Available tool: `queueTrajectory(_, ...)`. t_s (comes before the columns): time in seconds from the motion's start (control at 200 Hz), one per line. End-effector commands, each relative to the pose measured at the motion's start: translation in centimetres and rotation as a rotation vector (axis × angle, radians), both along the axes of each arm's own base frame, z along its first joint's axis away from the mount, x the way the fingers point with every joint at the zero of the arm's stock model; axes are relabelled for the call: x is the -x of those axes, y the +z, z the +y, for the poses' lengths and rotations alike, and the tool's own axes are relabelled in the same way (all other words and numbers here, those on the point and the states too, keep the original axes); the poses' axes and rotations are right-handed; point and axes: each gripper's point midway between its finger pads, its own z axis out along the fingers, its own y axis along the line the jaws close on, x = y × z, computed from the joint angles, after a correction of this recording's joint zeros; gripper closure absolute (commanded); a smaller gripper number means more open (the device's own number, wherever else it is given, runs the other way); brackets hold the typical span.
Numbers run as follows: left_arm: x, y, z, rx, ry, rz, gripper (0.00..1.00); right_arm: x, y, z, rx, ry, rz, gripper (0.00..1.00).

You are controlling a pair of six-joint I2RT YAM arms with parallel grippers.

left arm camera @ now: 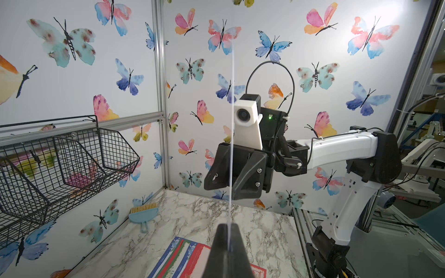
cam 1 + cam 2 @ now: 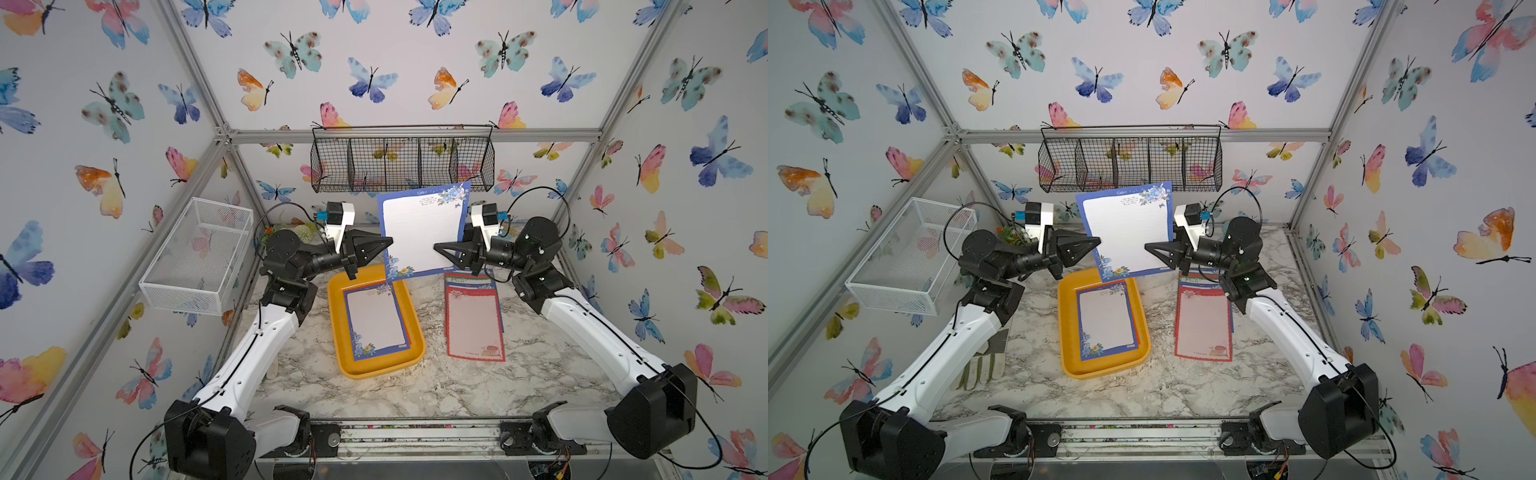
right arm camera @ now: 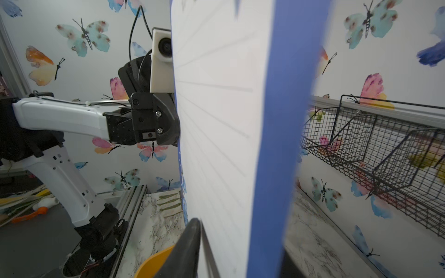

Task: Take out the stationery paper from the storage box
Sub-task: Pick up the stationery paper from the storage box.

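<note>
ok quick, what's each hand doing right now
Left hand: closed, pinching one side edge of the raised blue-bordered sheet.
Right hand: open, jaws apart on either side of the sheet's opposite edge, not clamped.

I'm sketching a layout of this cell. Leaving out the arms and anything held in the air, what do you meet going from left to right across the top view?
white mesh basket → yellow storage box → stack of red-bordered stationery paper
</note>
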Motion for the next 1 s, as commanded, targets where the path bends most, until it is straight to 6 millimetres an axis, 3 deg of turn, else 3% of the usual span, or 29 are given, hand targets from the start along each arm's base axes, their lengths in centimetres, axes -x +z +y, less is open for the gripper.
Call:
queueTrajectory(0.0, -0.3, -0.2, 0.0, 0.0, 0.001, -0.002, 1.0, 1.6, 2.6, -0.2, -0.035, 0.075, -0.068, 0.63)
queueTrajectory(0.295, -1.3, -1.0, -0.2, -0.009, 0.011, 0.029, 1.0, 2.0, 2.8, -0.7, -0.035, 0.07, -0.078, 0.64)
queueTrajectory(0.385, -1.4, -1.2, -0.3, -0.01, 0.012, 0.034, 1.0, 2.0, 2.5, -0.7, -0.031, 0.076, -0.07, 0.71)
queueTrajectory(0.496, -1.6, -1.5, -0.3, -0.012, 0.014, 0.04, 1.0, 1.9, 2.3, -0.8, -0.029, 0.067, -0.062, 0.87)
queueTrajectory(0.681, -1.7, -1.6, -0.4, -0.013, 0.013, 0.045, 1.0, 1.8, 2.0, -1.0, -0.031, 0.048, -0.057, 0.98)
queueTrajectory(0.826, -2.0, -1.6, -0.2, -0.008, 0.033, 0.046, 1.0, 1.9, 1.9, -1.1, -0.03, 0.048, -0.052, 0.98)
queueTrajectory(0.871, -2.2, -1.6, -0.2, -0.007, 0.044, 0.051, 0.92, 1.9, 1.9, -1.1, -0.029, 0.048, -0.05, 0.98)
queueTrajectory(0.996, -2.7, -1.5, 0.0, -0.006, 0.081, 0.048, 0.56, 1.9, 1.8, -1.2, -0.03, 0.044, -0.023, 0.98)
